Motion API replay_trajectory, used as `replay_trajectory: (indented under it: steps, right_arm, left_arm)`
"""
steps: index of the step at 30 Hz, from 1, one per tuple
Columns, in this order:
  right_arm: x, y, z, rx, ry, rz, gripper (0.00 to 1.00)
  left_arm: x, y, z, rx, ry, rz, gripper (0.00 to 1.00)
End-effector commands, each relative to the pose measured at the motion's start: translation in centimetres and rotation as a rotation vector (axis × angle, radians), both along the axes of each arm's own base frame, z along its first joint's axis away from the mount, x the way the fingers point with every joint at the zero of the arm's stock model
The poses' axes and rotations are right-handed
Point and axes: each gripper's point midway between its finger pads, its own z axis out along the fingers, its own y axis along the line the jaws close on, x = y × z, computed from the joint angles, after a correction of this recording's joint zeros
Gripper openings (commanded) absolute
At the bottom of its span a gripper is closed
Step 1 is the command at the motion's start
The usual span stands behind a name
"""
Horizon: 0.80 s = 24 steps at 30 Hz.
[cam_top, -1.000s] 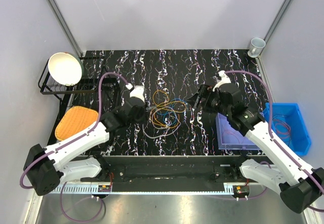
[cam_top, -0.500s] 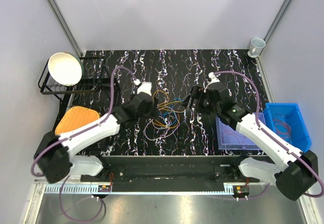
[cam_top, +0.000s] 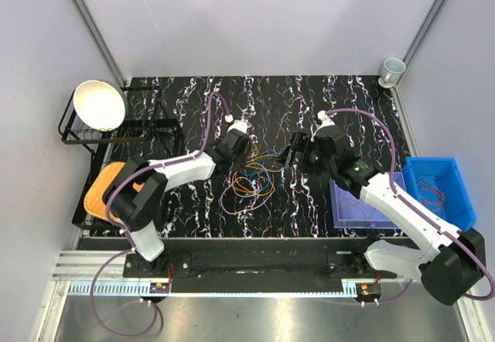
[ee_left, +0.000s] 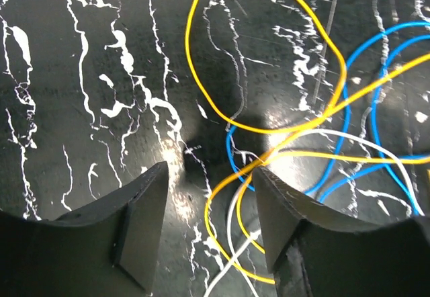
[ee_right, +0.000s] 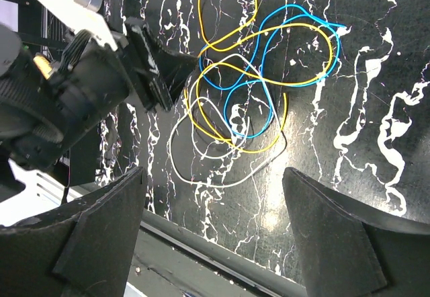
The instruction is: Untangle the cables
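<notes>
Though down low over the middle of the table (cam_top: 309, 98), pinches nothing with the left gripper (ee_left: 211, 176), its fingers parted over bare marble just beside a loop of the cables (cam_top: 251, 178). Heaped loose right there at mid-table, in yellow, blue and white. Just right of the table's centre, spreads the right gripper (cam_top: 296, 150) wide, holding nothing.

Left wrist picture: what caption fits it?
Left gripper, jaws apart, poised over a tangle of thin yellow, blue and white wires on the black marbled table.
</notes>
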Motion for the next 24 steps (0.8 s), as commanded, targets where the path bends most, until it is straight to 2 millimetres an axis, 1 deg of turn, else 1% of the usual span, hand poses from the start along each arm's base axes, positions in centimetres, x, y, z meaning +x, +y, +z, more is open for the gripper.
replay_trajectory:
  steps: [1, 6, 9, 12, 13, 14, 16, 19, 22, 24]
  right_arm:
    - [0.3, 0.3, 0.6, -0.002, -0.040, 0.015, 0.87]
    - [0.8, 0.7, 0.7, -0.008, -0.047, 0.026, 0.88]
    - [1.0, 1.0, 0.6, -0.007, -0.043, 0.032, 0.87]
    - [1.1, 1.1, 0.3, -0.008, -0.034, 0.035, 0.87]
    - [1.2, 1.2, 0.3, -0.008, -0.034, 0.035, 0.87]
    - [1.2, 1.3, 0.2, -0.008, -0.032, 0.036, 0.87]
    - [1.3, 1.4, 0.3, -0.006, -0.035, 0.036, 0.87]
    - [1.4, 1.5, 0.1, -0.009, -0.027, 0.038, 0.87]
    - [1.5, 1.7, 0.1, -0.006, -0.027, 0.042, 0.87]
    - [1.6, 1.8, 0.1, -0.003, -0.027, 0.042, 0.87]
  left_arm:
    - [2.5, -1.6, 1.6, -0.069, -0.062, -0.016, 0.54]
    - [2.3, -1.4, 0.3, -0.066, -0.029, -0.022, 0.53]
    - [2.1, -1.4, 0.1, -0.069, -0.026, -0.024, 0.48]
    - [1.8, -1.4, 0.1, -0.083, -0.017, -0.027, 0.47]
    - [1.7, -1.5, 0.2, -0.091, -0.019, -0.029, 0.49]
    - [1.5, -1.5, 0.5, -0.099, -0.022, -0.029, 0.53]
    - [1.4, -1.5, 0.9, -0.113, -0.028, -0.030, 0.57]
    - [1.3, -1.3, 1.8, -0.120, -0.051, -0.032, 0.59]
    - [1.3, -1.1, 1.5, -0.102, -0.044, -0.034, 0.59]
    - [1.3, -1.0, 0.7, -0.088, -0.032, -0.033, 0.57]
